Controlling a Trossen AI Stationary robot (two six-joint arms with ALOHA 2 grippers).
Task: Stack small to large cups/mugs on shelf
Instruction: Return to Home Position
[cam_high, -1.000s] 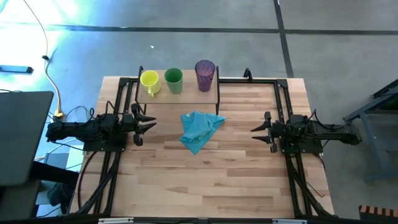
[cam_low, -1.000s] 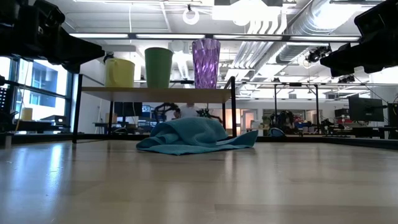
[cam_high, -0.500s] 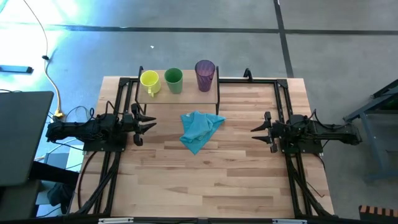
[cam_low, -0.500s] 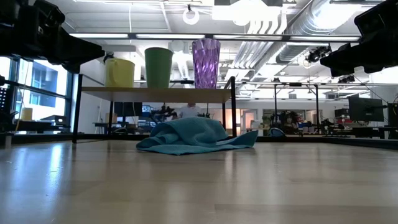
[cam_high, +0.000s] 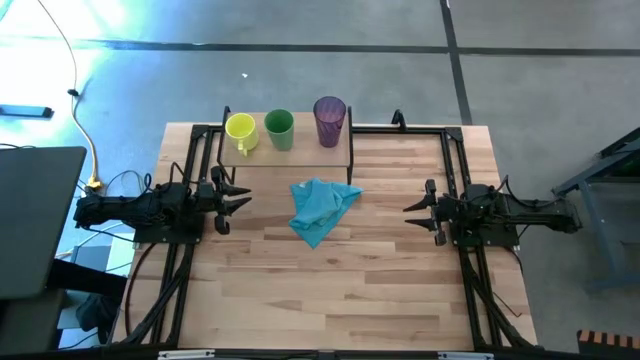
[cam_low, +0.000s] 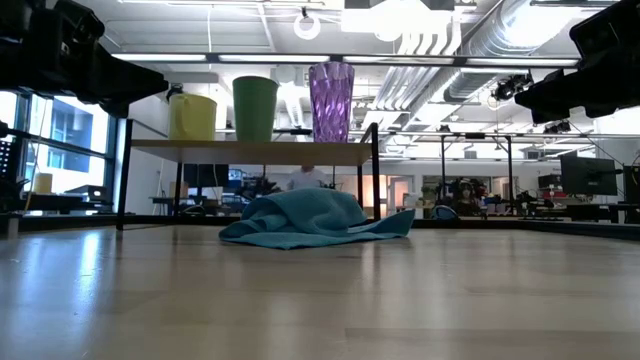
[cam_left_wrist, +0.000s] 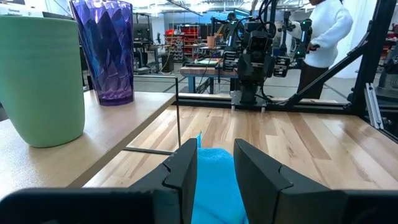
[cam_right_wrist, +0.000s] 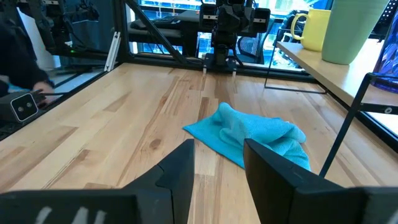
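1. The bench carries everything. The shelf stands at its 12 o'clock edge, long axis running 9 to 3.
2. The left claw hangs at the bench's 9 o'clock side, fingers spread and released, holding nothing. The shelf lies at about 1 o'clock from it, near but apart.
3. The right claw waits at the 3 o'clock side, also released and empty. The shelf lies at about 10 o'clock from it, farther off than from the left.
4. A blue cloth lies crumpled between the two claws, touching neither.
5. The purple tumbler stands upright at the shelf's 3 o'clock end.
6. The green cup stands in the middle of the shelf.
7. The yellow mug stands at the 9 o'clock end. The placing looks done, and any pull-back should lead away from 12 o'clock.
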